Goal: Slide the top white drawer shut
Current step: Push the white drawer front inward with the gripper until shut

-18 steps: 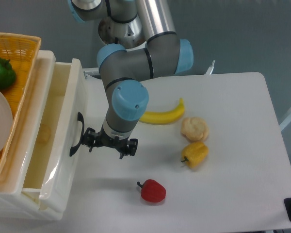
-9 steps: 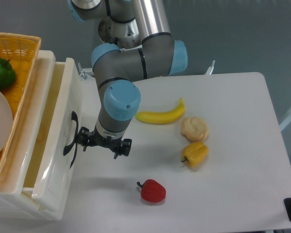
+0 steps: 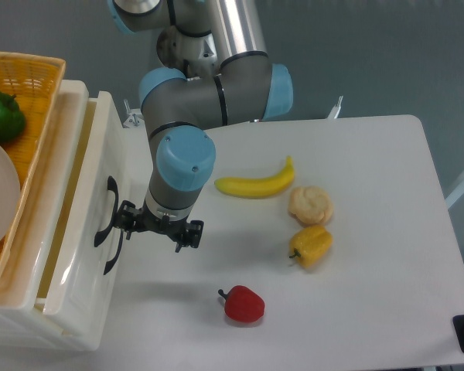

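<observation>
The top white drawer (image 3: 93,232) stood nearly shut at the surface's left edge; the gripper (image 3: 156,226) touched its front, jaws wide open. An off-centre push might skew and jam it.

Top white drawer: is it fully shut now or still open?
Still partly open. The top white drawer shows a narrow strip of yellowish interior between its front panel and the cabinet. The gripper sits right by its black handle.
</observation>
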You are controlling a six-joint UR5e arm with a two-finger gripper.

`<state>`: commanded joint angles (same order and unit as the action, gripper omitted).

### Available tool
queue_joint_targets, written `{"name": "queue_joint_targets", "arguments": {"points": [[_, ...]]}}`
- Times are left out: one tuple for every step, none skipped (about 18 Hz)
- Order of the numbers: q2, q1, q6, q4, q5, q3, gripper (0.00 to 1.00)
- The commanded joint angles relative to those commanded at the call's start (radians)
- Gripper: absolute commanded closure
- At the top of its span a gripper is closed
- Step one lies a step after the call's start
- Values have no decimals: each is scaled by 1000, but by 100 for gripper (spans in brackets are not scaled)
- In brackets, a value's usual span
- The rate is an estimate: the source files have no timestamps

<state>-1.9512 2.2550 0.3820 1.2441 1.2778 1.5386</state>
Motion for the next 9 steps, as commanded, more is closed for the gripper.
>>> {"name": "queue_joint_targets", "arguments": {"points": [[0, -6, -2, 0, 2, 0, 0], [0, -9, -8, 0, 2, 0, 0], [0, -11, -11, 0, 2, 0, 0], [0, -11, -12, 0, 2, 2, 0], [-2, -12, -12, 0, 0, 0, 0], [0, -14, -12, 0, 0, 0, 0], [-2, -14, -12, 0, 2, 2, 0], [-2, -14, -14, 0, 0, 0, 0], [-2, -14, -15, 0, 0, 2, 0]]}}
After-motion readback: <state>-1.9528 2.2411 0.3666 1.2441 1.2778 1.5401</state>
